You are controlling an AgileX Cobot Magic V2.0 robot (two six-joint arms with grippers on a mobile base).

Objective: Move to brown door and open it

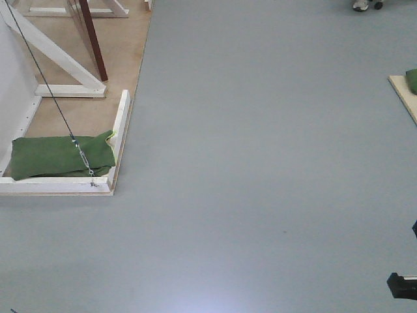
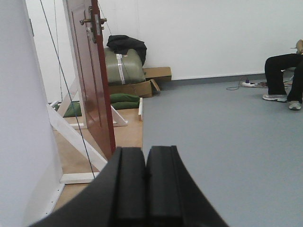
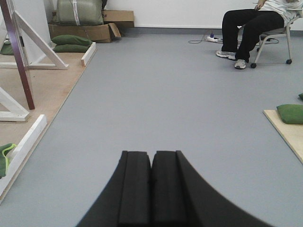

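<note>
The brown door (image 2: 94, 90) stands ajar in its white frame at the left of the left wrist view, glossy reddish-brown with a grey metal handle (image 2: 89, 21) near the top. It shows edge-on as a thin dark red slab (image 1: 93, 38) in the front view and again (image 3: 16, 52) at the far left of the right wrist view. My left gripper (image 2: 145, 153) is shut with nothing held, a good way short of the door. My right gripper (image 3: 151, 156) is also shut and empty over grey floor.
White brace beams (image 1: 58, 55) and a thin steel cable (image 1: 55, 104) stand on the plywood base, with a green sandbag (image 1: 62, 155) inside its corner. Cardboard boxes (image 2: 149, 80) and bags sit by the back wall. A seated person (image 3: 251, 28) is at the far right. Another plywood board (image 3: 286, 132) lies right.
</note>
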